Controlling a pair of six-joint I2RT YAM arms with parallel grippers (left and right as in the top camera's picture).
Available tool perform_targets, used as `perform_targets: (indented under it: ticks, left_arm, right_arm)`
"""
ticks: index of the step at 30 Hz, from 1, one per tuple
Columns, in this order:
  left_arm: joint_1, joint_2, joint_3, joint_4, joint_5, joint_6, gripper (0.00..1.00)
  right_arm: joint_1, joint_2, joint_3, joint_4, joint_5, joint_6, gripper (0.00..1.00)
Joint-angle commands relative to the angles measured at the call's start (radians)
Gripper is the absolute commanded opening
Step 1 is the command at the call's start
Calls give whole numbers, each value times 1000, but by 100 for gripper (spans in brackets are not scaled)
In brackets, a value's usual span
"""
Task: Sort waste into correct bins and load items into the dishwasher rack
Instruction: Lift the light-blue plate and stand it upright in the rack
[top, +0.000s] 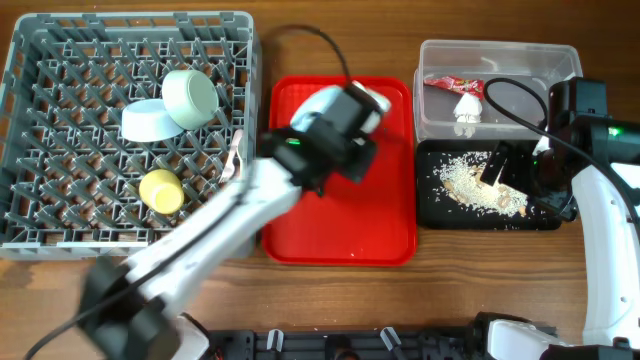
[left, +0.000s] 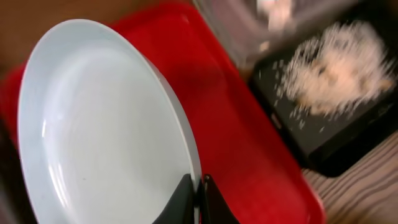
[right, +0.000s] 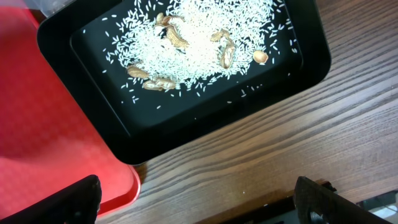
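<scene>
Plate (left: 106, 124) hung above the red tray (top: 340, 210), rim pinched by your left gripper (left: 196, 190), tilted, likely for slotting into the rack (top: 100, 20) at left. Right gripper (right: 199, 193) hovered spread over the black tray (right: 217, 109).

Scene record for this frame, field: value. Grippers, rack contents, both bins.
left gripper: shut on the rim of the round pale blue-white plate, over the red serving tray
right gripper: open, holding nothing, over the black tray
grey plastic dishwasher rack: mint-green bowl, paler bowl, small yellow cup
clear rectangular plastic tub: red sauce packet, crumpled white scrap
shallow black rectangular tray: rice-like crumbs with some brown bits
</scene>
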Motion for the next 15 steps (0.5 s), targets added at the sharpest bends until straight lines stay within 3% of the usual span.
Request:
perform_targets:
  ticks: [1,9,12,15]
  left_arm:
    - [148,-131,25,9,143,-3,4]
    - [581,-129,25,10,693,-3,4]
    - [665,-84,25,7,817,-3,4]
    - [724,-26,25,-10,846,-3,4]
  right_arm:
    - [-4,-6,-1,-1,17,-17,100]
    - [-4,-6,-1,-1,17,-17,100]
    - [-4,-6,-1,-2,17,-17,99]
    - [-4,-6,-1,-3,17,-17,100]
